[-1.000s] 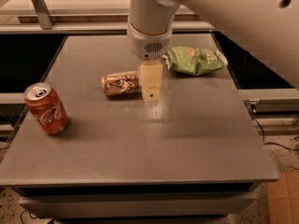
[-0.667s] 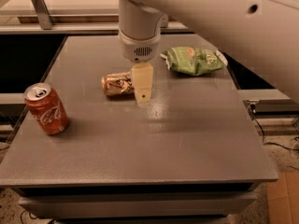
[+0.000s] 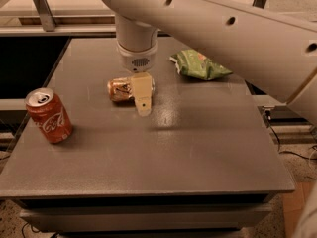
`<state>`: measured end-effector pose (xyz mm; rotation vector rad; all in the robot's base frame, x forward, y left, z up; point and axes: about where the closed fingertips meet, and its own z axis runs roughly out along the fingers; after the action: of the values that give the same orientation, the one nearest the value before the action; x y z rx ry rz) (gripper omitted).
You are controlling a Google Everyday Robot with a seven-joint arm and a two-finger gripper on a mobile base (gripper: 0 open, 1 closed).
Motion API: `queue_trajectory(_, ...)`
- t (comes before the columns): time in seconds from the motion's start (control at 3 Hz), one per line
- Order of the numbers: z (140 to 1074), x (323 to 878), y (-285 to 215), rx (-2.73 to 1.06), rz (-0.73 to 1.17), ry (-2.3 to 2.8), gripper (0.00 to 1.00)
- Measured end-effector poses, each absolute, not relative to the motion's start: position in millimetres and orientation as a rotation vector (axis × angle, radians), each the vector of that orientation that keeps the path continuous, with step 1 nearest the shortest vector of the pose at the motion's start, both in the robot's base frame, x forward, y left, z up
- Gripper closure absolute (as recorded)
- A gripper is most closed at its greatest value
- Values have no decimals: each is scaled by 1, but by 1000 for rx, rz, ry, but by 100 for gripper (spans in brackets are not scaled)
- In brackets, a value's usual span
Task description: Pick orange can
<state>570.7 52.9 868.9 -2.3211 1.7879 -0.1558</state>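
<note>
I'm watching the gripper [image 3: 142, 102] sliding left since a second ago; it is now overlapping the right end of the one orange can [image 3: 119, 89]. I cannot tell its grip. On the table [image 3: 198, 157], one red can [image 3: 48, 115] is standing at the left, the orange can is lying on its side mid-table, and one green bag [image 3: 200, 66] is sitting at the right.

The cream gripper [image 3: 142, 103] hangs over the orange-gold, dark-patterned orange can [image 3: 120, 89]. The Coca-Cola can [image 3: 48, 116] is red with white script, the snack bag [image 3: 200, 66] green, the table [image 3: 198, 152] grey.
</note>
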Motion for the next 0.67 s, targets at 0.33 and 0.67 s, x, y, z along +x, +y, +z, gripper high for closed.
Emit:
queue_trajectory(0.33,851,578,57,-2342,-138,1792,0)
queue_trajectory(0.67,839,582,59,-2359,-123,1795,17)
